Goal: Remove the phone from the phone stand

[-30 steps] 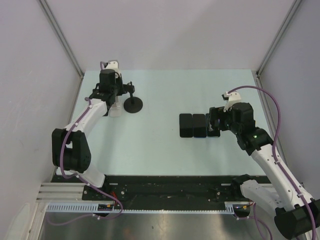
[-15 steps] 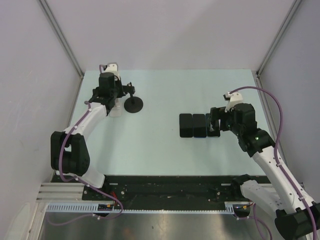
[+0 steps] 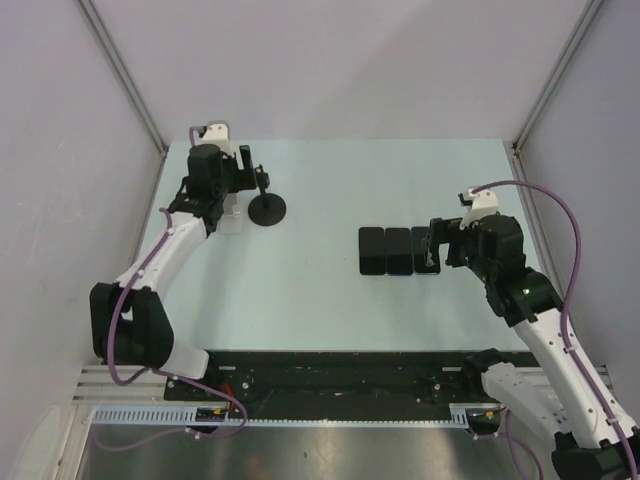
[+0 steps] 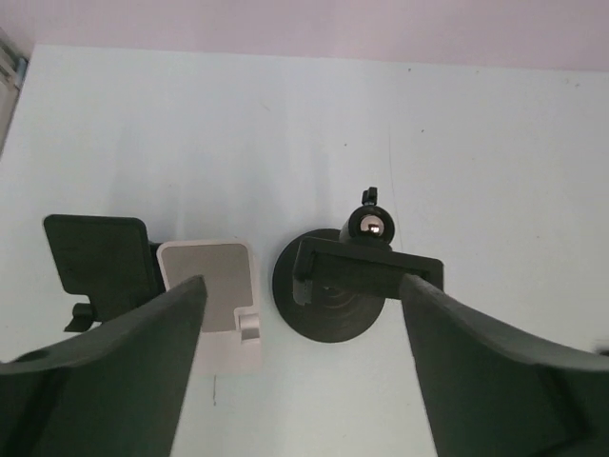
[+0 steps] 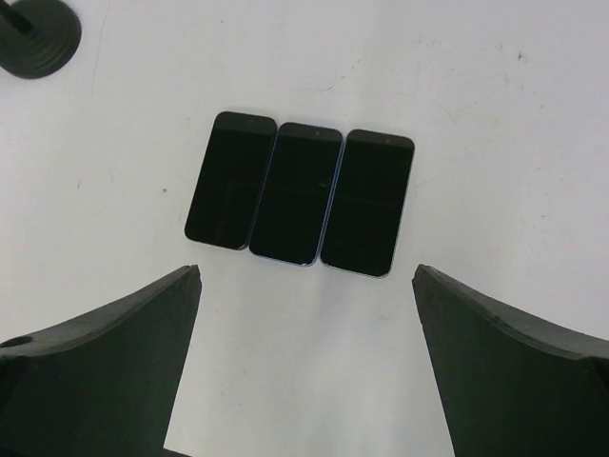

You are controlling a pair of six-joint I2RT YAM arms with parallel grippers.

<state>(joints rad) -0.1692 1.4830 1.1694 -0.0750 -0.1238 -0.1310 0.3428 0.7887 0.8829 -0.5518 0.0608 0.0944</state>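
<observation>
Three dark phones (image 5: 296,190) lie flat side by side on the table, the rightmost one (image 3: 426,250) just in front of my right gripper (image 3: 438,247). In the right wrist view that gripper (image 5: 306,276) is open and empty, short of the phones. A black round-base phone stand (image 4: 347,286) with an empty bracket stands at the far left (image 3: 267,208). My left gripper (image 4: 303,286) is open above it, holding nothing; in the top view it (image 3: 238,190) hovers by the stands. No phone sits on any stand.
A white stand (image 4: 209,286) and a second black stand (image 4: 100,252) sit left of the round-base one, the white one (image 3: 232,218) under the left finger. Side walls rise close at the left and right table edges.
My left gripper has gone from shut to open and drawn back a little from the stands. My right arm has barely moved.
</observation>
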